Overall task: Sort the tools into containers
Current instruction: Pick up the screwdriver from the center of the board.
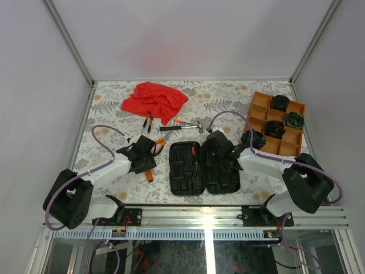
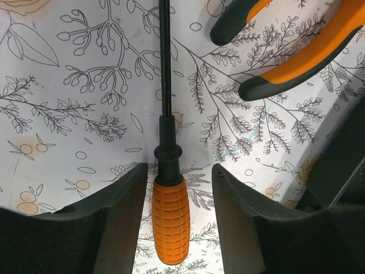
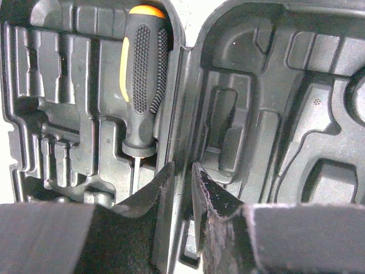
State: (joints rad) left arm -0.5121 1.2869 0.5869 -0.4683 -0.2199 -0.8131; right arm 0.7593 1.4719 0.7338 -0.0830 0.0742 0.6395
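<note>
We see left gripper [image 2: 181,170] open, fingers [image 2: 114,220] astride orange-handled screwdriver [image 2: 170,222] on table [image 2: 68,142]; right gripper [image 3: 181,171] jaws narrow at tool case [image 3: 256,114] hinge, gripping or not we cannot tell; second screwdriver [image 3: 142,85] sits in case slot

The left arm [image 1: 105,171] reaches forward and a little inward from its base, with the wrist bent low. The left gripper [image 2: 179,174] points down, its fingers [image 2: 122,197] clearly apart. The right arm [image 1: 268,162] stretches inward toward the middle, also low. The right gripper [image 3: 181,171] shows only a thin gap between its pads [image 3: 161,191]; whether they pinch something, I cannot tell.
</note>
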